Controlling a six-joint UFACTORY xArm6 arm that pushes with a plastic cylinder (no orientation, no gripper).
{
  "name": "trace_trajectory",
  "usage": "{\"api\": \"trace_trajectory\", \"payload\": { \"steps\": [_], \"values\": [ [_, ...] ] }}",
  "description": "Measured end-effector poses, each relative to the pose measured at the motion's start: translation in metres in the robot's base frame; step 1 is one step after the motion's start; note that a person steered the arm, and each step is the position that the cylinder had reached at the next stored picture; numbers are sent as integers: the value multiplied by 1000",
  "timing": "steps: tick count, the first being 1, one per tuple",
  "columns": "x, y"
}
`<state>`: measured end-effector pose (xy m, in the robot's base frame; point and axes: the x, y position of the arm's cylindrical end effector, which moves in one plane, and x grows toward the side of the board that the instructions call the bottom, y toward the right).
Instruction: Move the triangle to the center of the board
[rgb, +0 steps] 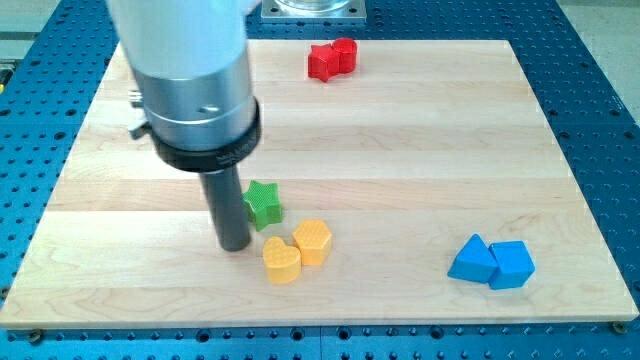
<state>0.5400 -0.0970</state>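
Note:
A blue triangle (472, 260) lies at the view's lower right of the wooden board (400, 150), touching a blue cube-like block (511, 264) on its right. My tip (235, 246) rests on the board at the lower left of centre, far to the left of the triangle. The tip stands just left of a green star (263, 202) and up-left of a yellow heart (281, 260). The rod hangs from a wide grey cylinder (190, 70) that hides part of the board's upper left.
A yellow hexagon-like block (313, 241) touches the yellow heart on its right. Two red blocks (332, 59) sit together near the board's top edge. A blue perforated table (600, 120) surrounds the board.

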Motion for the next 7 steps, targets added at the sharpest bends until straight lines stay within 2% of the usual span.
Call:
{"api": "trace_trajectory", "payload": {
  "steps": [1, 2, 3, 4, 5, 6, 7],
  "values": [
    [75, 10],
    [70, 37],
    [41, 54],
    [62, 90],
    [45, 124],
    [10, 124],
    [2, 158]
  ]
}}
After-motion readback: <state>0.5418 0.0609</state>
